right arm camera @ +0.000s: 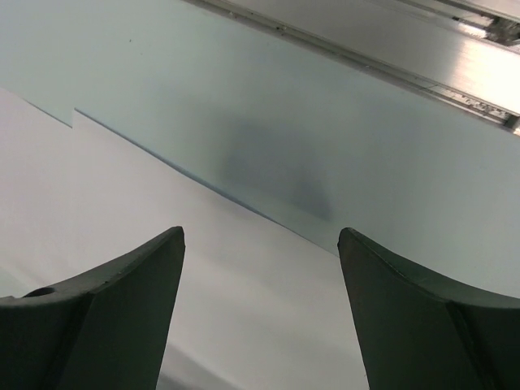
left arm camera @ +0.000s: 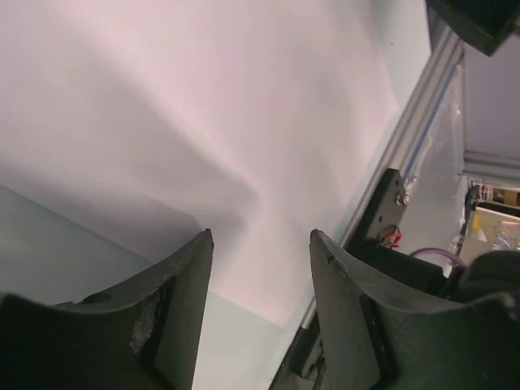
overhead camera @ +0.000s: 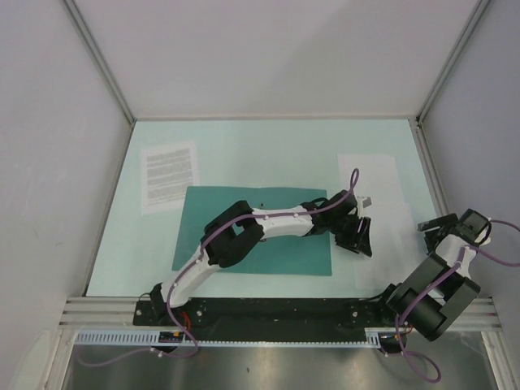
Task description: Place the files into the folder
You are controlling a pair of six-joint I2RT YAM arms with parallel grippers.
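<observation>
The teal folder (overhead camera: pixel 268 244) lies closed and flat in the middle of the table, partly under my left arm. The printed sheet (overhead camera: pixel 169 175) lies at the far left, its lower edge overlapping the folder's far left corner. The nearly blank sheet (overhead camera: pixel 375 191) lies at the right. My left gripper (overhead camera: pixel 358 237) reaches across the folder and hangs open over the blank sheet's near part; the left wrist view shows the gripper (left arm camera: pixel 260 237) empty above the sheet (left arm camera: pixel 203 106). My right gripper (overhead camera: pixel 437 227) is open and empty at the sheet's right edge, the gripper (right arm camera: pixel 260 240) above the paper (right arm camera: pixel 122 219).
White enclosure walls stand on three sides. An aluminium rail (overhead camera: pixel 431 175) runs along the table's right edge, close to my right gripper, and shows in the right wrist view (left arm camera: pixel 414 122). The pale mint tabletop (right arm camera: pixel 325 106) lies beyond the sheet.
</observation>
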